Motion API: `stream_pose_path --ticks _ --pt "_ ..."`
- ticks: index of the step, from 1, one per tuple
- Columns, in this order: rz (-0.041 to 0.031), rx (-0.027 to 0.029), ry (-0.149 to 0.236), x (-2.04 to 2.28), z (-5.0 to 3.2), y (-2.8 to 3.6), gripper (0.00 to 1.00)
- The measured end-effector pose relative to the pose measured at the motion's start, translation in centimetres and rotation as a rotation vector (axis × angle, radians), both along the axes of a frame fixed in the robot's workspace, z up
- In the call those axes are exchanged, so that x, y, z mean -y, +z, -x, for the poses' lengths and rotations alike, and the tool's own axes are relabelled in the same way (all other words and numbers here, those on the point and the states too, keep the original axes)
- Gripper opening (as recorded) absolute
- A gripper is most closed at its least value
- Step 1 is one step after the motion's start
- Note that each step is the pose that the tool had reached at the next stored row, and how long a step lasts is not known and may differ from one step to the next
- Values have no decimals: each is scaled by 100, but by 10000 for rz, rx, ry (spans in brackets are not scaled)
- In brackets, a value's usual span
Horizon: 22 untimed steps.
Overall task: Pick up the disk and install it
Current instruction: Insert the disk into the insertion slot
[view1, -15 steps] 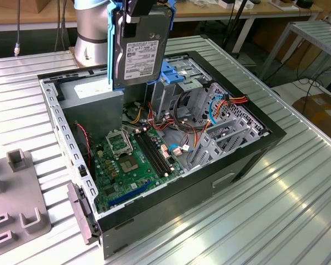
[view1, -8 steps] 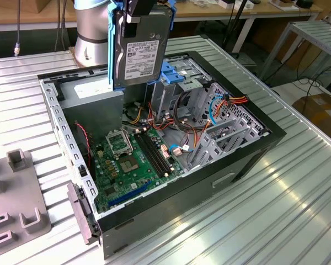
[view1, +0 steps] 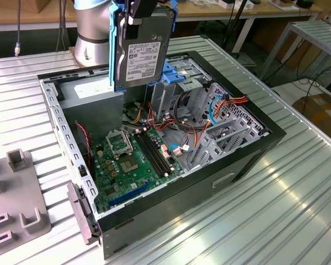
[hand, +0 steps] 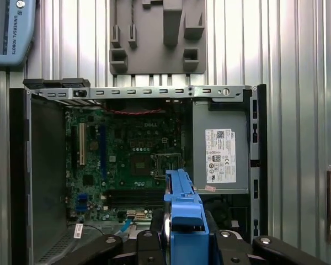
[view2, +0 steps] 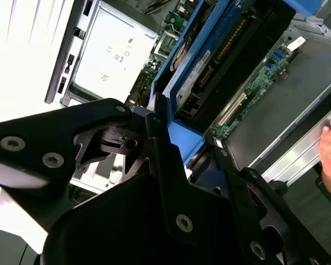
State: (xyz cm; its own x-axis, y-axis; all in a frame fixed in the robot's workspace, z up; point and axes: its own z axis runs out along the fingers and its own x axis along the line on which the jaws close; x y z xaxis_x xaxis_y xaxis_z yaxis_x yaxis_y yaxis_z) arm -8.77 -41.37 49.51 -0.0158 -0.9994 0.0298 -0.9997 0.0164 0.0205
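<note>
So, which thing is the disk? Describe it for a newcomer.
Find the open computer case on the metal table. Above it the gripper holds the disk upright: a flat grey slab with a white label. Blue rails set it apart from the bigger grey box inside the case.

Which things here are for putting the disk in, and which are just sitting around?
For the job:
- the disk, held up by the gripper
- the open computer case

Just lying about:
- the grey holder block on the table
- the cardboard box beside the table
</note>
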Motion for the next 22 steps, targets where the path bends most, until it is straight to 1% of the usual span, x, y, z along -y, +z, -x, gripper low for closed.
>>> stream_pose_path --ticks 2,5,8,11,16,18,19,22 --pt "0 0 0 24 0 0 37" --pt "-1 0 0 100 0 0 37" --pt "-1 0 -1 148 0 0 37" --pt "0 0 0 218 -2 0 37" --pt "1 0 0 293 -6 0 37" --pt "3 0 0 316 -7 0 37" --pt "3 0 0 347 -8 0 37" --pt "4 1 0 411 -12 -1 37"
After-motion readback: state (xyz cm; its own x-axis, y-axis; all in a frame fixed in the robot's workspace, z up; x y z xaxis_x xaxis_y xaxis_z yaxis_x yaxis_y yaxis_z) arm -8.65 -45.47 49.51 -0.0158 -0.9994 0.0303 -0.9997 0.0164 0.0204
